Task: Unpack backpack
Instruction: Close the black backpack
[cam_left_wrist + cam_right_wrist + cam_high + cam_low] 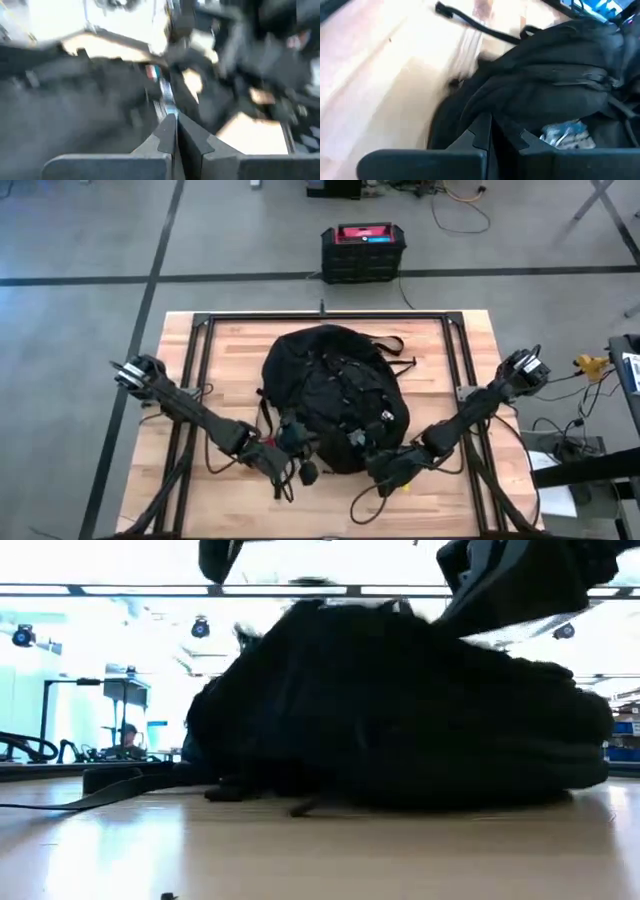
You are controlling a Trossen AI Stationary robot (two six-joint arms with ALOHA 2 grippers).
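The large black backpack (330, 395) lies on its back in the middle of the wooden table (230, 345), and in the low view it fills the picture as a rounded mound (400, 710). My left gripper (292, 445) is at its near left edge, shut on a thin light strip. My right gripper (372, 463) is at its near right edge, with black fabric between its fingers. A crumpled silvery-blue thing (567, 135) shows among the folds just beside the right fingers. My left gripper pinches a thin light strip (166, 100) on the backpack between its two fingertips. The picture is blurred, and what the strip is cannot be told. My right gripper pinches a fold of the backpack's black fabric (505, 117) at its near edge, coming in low from the table's near right. The backpack stays on the table.
A black box with a red top (363, 250) stands on the floor beyond the table. A dark metal frame (200, 330) runs round the tabletop. Loose black straps (110, 788) trail over the wood to the backpack's left. Bare wood lies along the near edge (330, 515).
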